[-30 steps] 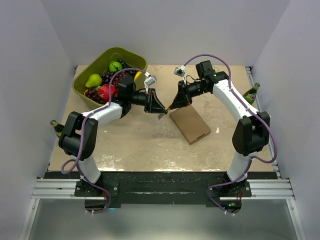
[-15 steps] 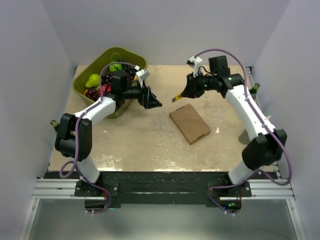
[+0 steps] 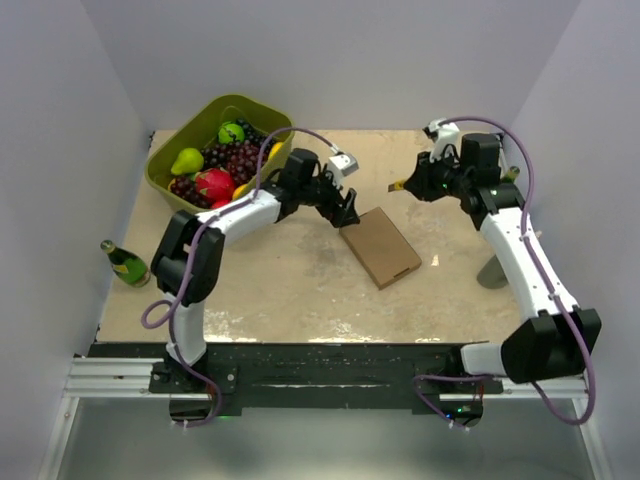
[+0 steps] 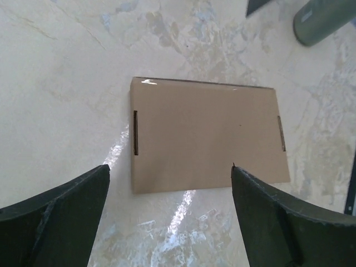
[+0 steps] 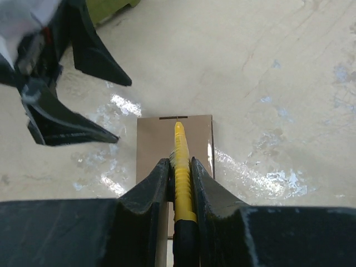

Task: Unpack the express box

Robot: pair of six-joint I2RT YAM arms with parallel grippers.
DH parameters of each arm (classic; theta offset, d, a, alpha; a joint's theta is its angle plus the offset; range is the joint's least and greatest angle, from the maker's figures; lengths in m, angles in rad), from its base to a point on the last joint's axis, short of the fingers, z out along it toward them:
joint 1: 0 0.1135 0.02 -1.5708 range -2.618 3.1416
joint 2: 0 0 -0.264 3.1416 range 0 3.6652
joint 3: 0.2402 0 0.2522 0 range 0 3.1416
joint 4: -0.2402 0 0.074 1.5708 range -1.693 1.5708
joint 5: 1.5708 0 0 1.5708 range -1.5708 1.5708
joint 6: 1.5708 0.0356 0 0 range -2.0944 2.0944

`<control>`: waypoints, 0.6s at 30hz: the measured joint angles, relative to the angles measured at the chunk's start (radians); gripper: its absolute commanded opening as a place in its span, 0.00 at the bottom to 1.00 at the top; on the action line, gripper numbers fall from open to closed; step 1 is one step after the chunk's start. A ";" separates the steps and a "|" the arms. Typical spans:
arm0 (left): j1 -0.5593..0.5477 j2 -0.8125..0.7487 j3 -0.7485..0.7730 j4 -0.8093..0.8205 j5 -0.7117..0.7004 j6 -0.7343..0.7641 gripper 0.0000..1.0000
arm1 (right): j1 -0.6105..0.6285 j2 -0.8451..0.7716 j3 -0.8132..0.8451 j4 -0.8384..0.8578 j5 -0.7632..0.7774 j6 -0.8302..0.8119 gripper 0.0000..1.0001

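The express box (image 3: pixel 379 247) is a flat rectangle of plain brown cardboard, matte, with a thin slot near each short edge. It lies closed on the desk (image 3: pixel 280 290), right of centre and turned at an angle. The desk top is pale beige stone-like mottling with glossy glints.

The left end effector (image 3: pixel 348 212) hovers at the box's far left corner with its dark, wedge-shaped fingers spread wide and nothing between them; from its wrist camera the box (image 4: pixel 206 136) fills the gap. The right end effector (image 3: pixel 418 184) is clamped on a slim yellow tool (image 5: pixel 179 150), rounded and ridged (its tip points towards the box (image 5: pixel 150 139)). At the far left stands an olive-green tub (image 3: pixel 165 180) of glossy fruit.

Compared with a second ago, the box has not moved. The two end effectors met above its far corner then, the left one closed; now the left is open and the right arm has drawn back to the far right, its grip on the tool unchanged.
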 measured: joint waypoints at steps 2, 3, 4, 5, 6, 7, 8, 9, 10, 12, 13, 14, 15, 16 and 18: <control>-0.031 0.039 0.025 -0.027 -0.028 0.048 0.74 | -0.045 0.055 0.029 -0.009 -0.035 0.001 0.00; -0.042 0.053 0.026 -0.040 -0.043 0.074 0.71 | -0.069 0.098 0.055 -0.014 -0.047 0.001 0.00; -0.045 0.059 0.026 -0.052 -0.053 0.087 0.64 | -0.081 0.127 0.070 -0.014 -0.052 0.001 0.00; -0.046 0.064 0.024 -0.055 -0.060 0.114 0.61 | -0.095 0.157 0.083 -0.012 -0.053 0.001 0.00; -0.043 0.065 0.013 -0.043 -0.062 0.136 0.59 | -0.103 0.177 0.090 -0.011 -0.052 0.000 0.00; -0.041 0.061 -0.006 -0.022 -0.058 0.158 0.56 | -0.110 0.198 0.097 -0.010 -0.043 -0.001 0.00; -0.039 0.059 -0.022 -0.003 -0.053 0.174 0.56 | -0.113 0.211 0.098 -0.010 -0.039 -0.003 0.00; -0.037 0.059 -0.026 0.005 -0.045 0.183 0.56 | -0.115 0.223 0.103 -0.010 -0.037 -0.013 0.00; -0.036 0.062 -0.026 0.016 -0.033 0.189 0.58 | -0.115 0.235 0.109 -0.007 -0.035 -0.024 0.00; -0.037 0.065 -0.023 0.042 -0.012 0.189 0.59 | -0.113 0.253 0.124 0.000 -0.037 -0.042 0.00; -0.040 0.071 -0.013 0.051 0.005 0.187 0.59 | -0.113 0.258 0.127 0.005 -0.038 -0.050 0.00; -0.043 0.081 0.003 0.062 0.020 0.180 0.59 | -0.112 0.261 0.127 0.014 -0.040 -0.056 0.00; -0.047 0.093 0.015 0.074 0.028 0.170 0.60 | -0.112 0.262 0.124 0.026 -0.043 -0.061 0.00; -0.051 0.108 0.028 0.093 0.036 0.151 0.60 | -0.112 0.263 0.122 0.037 -0.043 -0.061 0.00; -0.058 0.133 0.036 0.121 0.047 0.117 0.61 | -0.112 0.272 0.121 0.058 -0.048 -0.061 0.00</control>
